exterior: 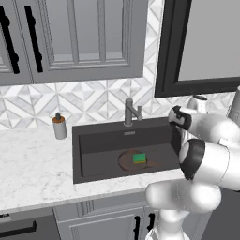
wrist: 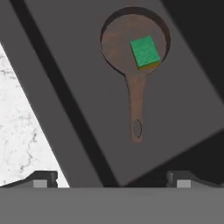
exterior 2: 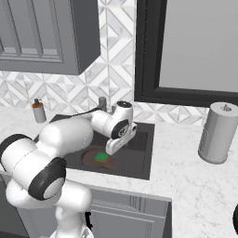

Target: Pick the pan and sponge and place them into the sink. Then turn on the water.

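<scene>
Inside the sink (exterior: 93, 140) the pan (wrist: 127, 61) lies flat on the basin floor, handle pointing away from the bowl. On the pan's bowl rests the sponge (wrist: 145, 52), green face up. Judged from its look, the pan is rigid and fairly heavy, best gripped across the thin handle; the sponge is light and soft, best taken across its short sides. Above the basin's right portion, the gripper (exterior 2: 113, 148) hangs empty, pointing down, jaws spread wide. The faucet (exterior: 130, 112) stands at the back edge, no stream visible; its lever is judged the next contact point
</scene>
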Robot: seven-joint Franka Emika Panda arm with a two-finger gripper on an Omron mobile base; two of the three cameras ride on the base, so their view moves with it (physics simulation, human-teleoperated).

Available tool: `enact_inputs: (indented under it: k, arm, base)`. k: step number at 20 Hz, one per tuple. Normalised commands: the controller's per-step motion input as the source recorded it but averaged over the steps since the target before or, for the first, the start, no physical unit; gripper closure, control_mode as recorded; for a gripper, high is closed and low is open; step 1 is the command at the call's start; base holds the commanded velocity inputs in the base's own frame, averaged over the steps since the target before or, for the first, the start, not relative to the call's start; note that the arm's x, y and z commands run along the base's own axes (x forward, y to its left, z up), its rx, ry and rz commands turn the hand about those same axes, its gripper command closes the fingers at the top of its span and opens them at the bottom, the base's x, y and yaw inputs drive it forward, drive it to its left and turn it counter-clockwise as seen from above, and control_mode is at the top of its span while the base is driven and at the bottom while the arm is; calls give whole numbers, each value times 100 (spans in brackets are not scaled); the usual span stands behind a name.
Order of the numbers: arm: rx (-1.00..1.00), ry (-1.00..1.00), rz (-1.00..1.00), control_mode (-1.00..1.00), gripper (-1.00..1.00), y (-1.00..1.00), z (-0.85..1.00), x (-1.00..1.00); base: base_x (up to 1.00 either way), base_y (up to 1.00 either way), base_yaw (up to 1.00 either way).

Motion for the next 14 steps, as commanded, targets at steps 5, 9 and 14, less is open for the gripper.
enact_inputs:
  k: [5,9,14]
  arm:
    - [12,-4,-1,-100,-100,0,86,-6]
    - [17,0,-8,-100,-100,9,60,-1]
    - [28,-6,-6,-100,-100,10,27,-2]
  base:
    - [0,0,0]
    - [0,0,0]
    - [0,0,0]
